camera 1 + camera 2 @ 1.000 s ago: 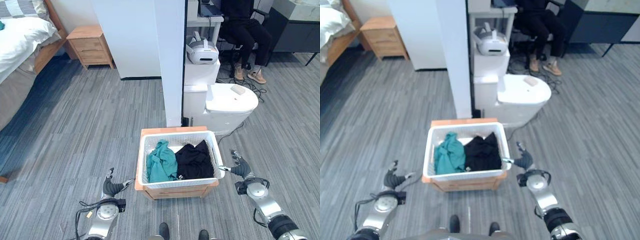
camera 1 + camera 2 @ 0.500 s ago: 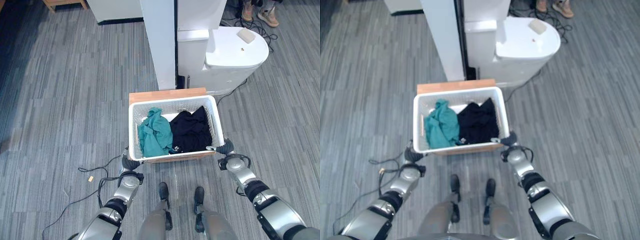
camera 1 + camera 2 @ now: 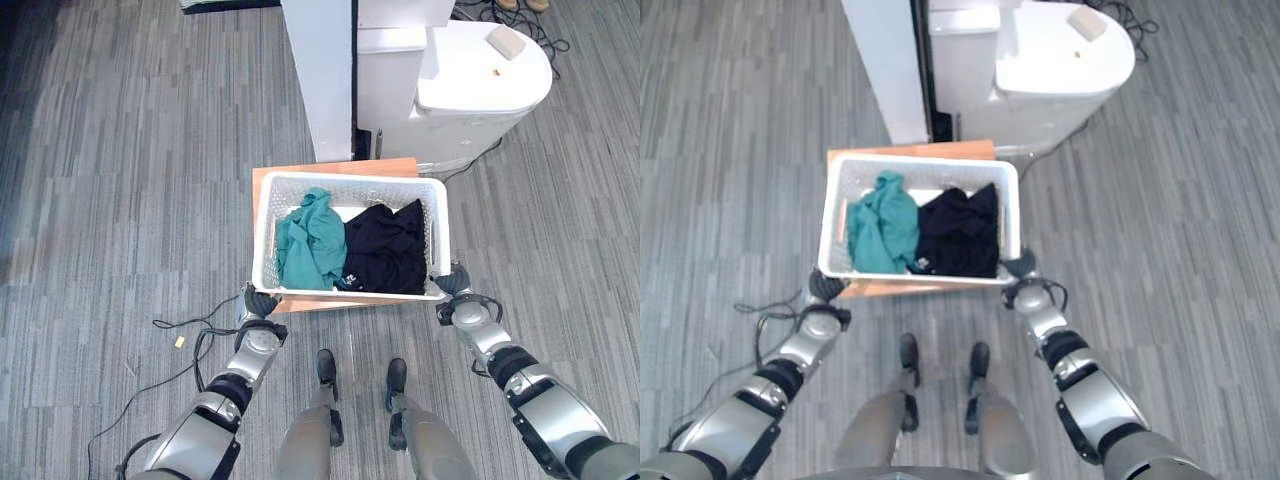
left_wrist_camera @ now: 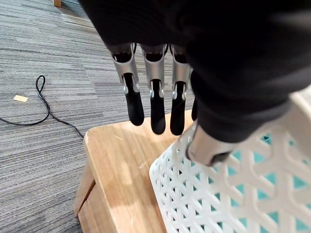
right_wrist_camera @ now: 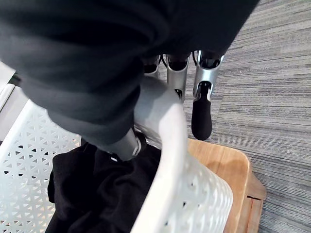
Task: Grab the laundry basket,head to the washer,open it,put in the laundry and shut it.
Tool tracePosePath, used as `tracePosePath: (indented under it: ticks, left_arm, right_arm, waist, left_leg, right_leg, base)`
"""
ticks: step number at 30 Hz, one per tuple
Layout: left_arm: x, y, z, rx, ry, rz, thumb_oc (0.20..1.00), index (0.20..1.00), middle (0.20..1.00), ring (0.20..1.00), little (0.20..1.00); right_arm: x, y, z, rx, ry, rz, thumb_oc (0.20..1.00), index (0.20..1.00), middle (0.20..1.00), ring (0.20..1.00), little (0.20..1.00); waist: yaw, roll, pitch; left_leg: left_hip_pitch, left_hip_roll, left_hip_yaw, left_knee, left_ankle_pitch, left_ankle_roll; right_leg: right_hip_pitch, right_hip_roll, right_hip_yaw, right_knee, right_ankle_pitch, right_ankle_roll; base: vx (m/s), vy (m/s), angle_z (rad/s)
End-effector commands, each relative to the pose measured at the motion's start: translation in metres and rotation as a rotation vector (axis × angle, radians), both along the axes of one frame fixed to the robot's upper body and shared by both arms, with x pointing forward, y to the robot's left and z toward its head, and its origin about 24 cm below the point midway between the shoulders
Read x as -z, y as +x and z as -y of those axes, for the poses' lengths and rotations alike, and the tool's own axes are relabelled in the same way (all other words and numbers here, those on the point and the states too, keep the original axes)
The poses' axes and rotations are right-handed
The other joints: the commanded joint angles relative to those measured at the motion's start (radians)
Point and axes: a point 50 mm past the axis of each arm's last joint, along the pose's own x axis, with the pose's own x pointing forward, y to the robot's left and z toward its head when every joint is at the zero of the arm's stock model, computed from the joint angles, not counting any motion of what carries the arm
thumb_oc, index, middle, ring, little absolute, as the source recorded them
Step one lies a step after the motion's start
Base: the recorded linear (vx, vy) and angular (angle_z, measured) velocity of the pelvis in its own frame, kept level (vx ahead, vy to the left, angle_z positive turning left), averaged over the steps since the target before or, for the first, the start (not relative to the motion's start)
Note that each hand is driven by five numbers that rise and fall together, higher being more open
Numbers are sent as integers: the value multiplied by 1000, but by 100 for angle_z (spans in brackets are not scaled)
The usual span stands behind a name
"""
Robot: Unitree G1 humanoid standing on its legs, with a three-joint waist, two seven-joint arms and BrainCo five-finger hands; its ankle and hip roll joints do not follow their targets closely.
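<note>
Stage: early. First step, grabbing the basket, was under way; walk to washer, opening it, loading and shutting were all left.
Basket (image 3: pixel 350 285): white, perforated, sat on a low wooden stool (image 3: pixel 300 304) on the grey floor (image 3: pixel 120 200), just in front of a white partition (image 3: pixel 318 70) and a white toilet (image 3: pixel 480 90). Not clearly lifted; couldn't tell if it was off the stool.
Laundry: teal garment (image 3: pixel 310 240) on the robot's left side, black garment (image 3: pixel 385 250) on its right, both inside basket.
Left hand (image 3: pixel 258 303): at basket's near left corner. Wrist view showed fingers (image 4: pixel 150 104) straight, reaching down past the rim over the stool top, thumb against the mesh wall; not closed round anything.
Right hand (image 3: pixel 455 290): at near right corner, thumb inside the rim by the black garment, fingers (image 5: pixel 201 114) outside the wall, pinching the rim.
Hidden: palms under dark covers; underside of basket; washer nowhere in sight.
</note>
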Motion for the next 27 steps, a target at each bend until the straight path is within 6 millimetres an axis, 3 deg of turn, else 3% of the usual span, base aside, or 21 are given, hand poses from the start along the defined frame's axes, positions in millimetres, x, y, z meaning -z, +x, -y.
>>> tracePosePath:
  ticks: [1, 8, 12, 14, 15, 20, 27]
  left_arm:
    - [-26, 14, 25, 117, -15, 148, 200, 200, 200, 200, 200]
    - [-22, -18, 22, 139, -95, 201, 200, 200, 200, 200, 200]
    - [0, -41, 7, 102, -93, 103, 200, 200, 200, 200, 200]
    - [6, -45, 3, 87, -88, 72, 545, 545, 545, 545, 545]
    - [12, -50, 1, 74, -85, 40, 1000, 1000, 1000, 1000, 1000]
    - [31, -66, -16, 9, -94, -52, 1000, 1000, 1000, 1000, 1000]
    - [21, -66, -31, -21, -131, -14, 1000, 1000, 1000, 1000, 1000]
  right_arm:
    - [-9, -5, -44, -176, 139, 82, 200, 200, 200, 200, 200]
    - [-14, -31, -23, -202, 145, 174, 200, 200, 200, 200, 200]
    - [8, -50, -14, -197, 122, 92, 200, 200, 200, 200, 200]
    - [11, -52, -12, -193, 116, 74, 200, 200, 200, 200, 200]
    - [15, -53, -11, -187, 110, 57, 200, 200, 200, 200, 200]
    - [26, -60, -1, -172, 71, 1, 200, 200, 200, 200, 200]
    - [24, -57, 2, -186, 25, 0, 200, 200, 200, 200, 200]
  waist:
    - [-1, -46, -23]
    - [-13, -38, -62]
    - [-12, -34, -95]
    - [-11, -34, -98]
    - [-10, -33, -102]
    - [-1, -24, -115]
    - [5, -12, -112]
  left_leg:
    - [66, -29, -15, -15, -58, -49]
    - [137, -30, -8, -22, -79, -48]
    - [183, -29, -4, -28, -89, -48]
    - [191, -30, -5, -29, -91, -47]
    - [196, -30, -4, -30, -92, -48]
    - [210, -33, -10, -32, -94, -49]
    - [211, -36, -20, -32, -97, -50]
  right_leg:
    - [11, -34, 84, 0, -6, 79]
    - [81, -32, 75, -10, -20, 78]
    - [138, -30, 64, -47, -22, 78]
    - [147, -28, 63, -55, -21, 78]
    - [154, -27, 63, -63, -20, 78]
    - [181, -29, 51, -85, -20, 79]
    - [192, -30, 44, -93, -21, 80]
  base:
    - [39, 11, 0]
    - [40, -5, 2]
    - [39, -18, -4]
    - [26, -10, -4]
    - [0, 0, 0]
    - [14, -1, 0]
    - [17, 8, 5]
